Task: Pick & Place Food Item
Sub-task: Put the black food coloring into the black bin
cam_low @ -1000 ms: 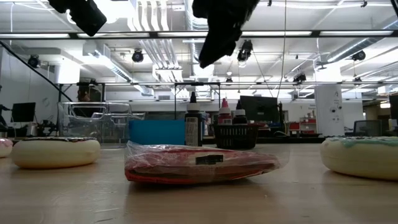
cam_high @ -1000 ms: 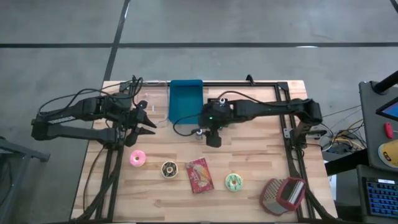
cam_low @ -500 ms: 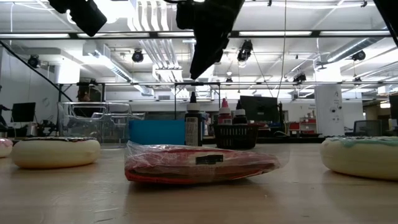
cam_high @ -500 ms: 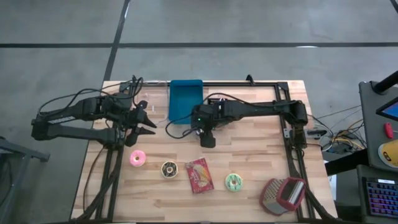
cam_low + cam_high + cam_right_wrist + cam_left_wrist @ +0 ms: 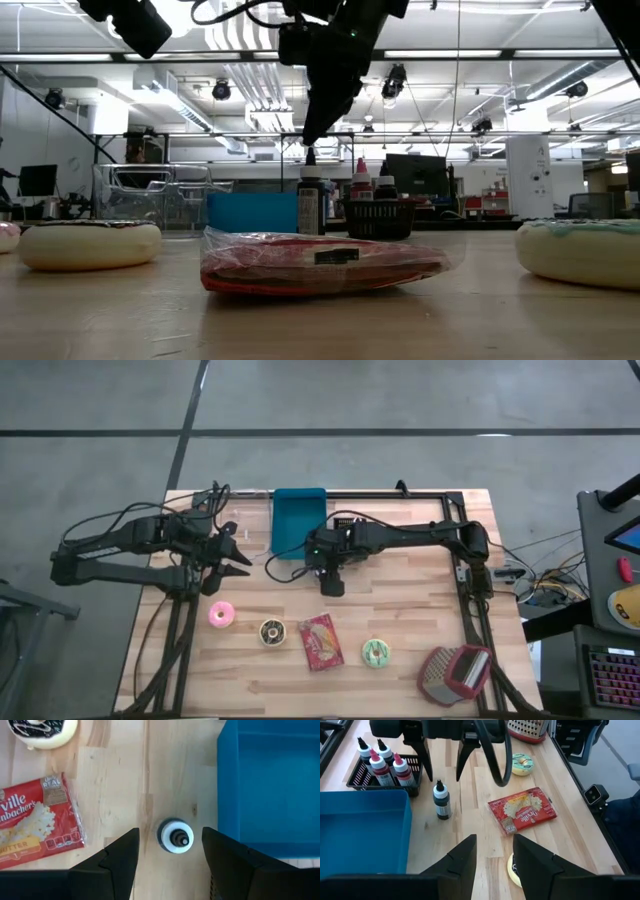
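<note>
- My right gripper has moved leftward across the table since a second ago and come lower.
- In the low view it now hangs right above the black bottle's tip, where before it sat higher and off to the right.
- Its open fingers now straddle the bottle directly below.

1. The table is pale wood in plank stripes.
2. The bin on it is plain teal-blue.
3. Just beside the bin, the small bottle is dark with a black cap.
4. Farther from the bin, the popcorn packet is red with yellow print.
5. Three doughnuts: one pink, one dark-topped on cream, one mint-green, possibly speckled.
6. The grater, farthest from the bin, is red with silver mesh.
</note>
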Controlling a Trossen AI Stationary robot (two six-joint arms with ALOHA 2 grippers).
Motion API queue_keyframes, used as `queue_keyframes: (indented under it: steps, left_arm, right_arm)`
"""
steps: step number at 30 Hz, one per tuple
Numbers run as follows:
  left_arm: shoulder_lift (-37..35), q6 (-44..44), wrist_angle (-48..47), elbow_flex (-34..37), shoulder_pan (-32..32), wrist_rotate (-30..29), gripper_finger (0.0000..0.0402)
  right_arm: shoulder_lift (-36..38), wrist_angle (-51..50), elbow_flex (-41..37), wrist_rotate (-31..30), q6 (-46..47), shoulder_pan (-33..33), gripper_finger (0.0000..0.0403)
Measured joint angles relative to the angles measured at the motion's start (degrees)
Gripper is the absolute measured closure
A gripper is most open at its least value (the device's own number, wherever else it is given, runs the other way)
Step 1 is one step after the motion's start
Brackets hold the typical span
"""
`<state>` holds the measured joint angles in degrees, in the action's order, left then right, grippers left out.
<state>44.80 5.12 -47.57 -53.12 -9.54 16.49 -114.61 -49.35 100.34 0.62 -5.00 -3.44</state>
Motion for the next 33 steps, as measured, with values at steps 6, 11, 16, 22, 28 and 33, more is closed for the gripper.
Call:
queue_keyframes:
  steps: [6,11,16,22,28,33]
  left_arm:
    - [0.0,0.0,0.0,0.0,0.0,0.0,0.0268]
    - [0.0,0.0,0.0,0.0,0.0,0.0,0.0268]
    - [0.0,0.0,0.0,0.0,0.0,0.0,0.0268]
    - [0.0,0.0,0.0,0.0,0.0,0.0,0.0268]
    - [0.0,0.0,0.0,0.0,0.0,0.0,0.0268]
    - [0.0,0.0,0.0,0.0,0.0,0.0,0.0268]
  right_arm:
    - [0.0,0.5,-0.4,-0.2,-0.2,0.0,0.0198]
    - [0.0,2.4,-1.9,-0.6,-0.2,0.0,0.0207]
    - [0.0,3.6,-3.9,-0.7,-1.2,0.0,0.0213]
    - [0.0,3.7,-4.0,-0.7,-1.4,-0.2,0.0213]
    - [0.0,4.9,-4.0,-0.7,-1.5,-0.2,0.0223]
    - [0.0,5.1,-4.0,-0.7,-1.7,-0.3,0.025]
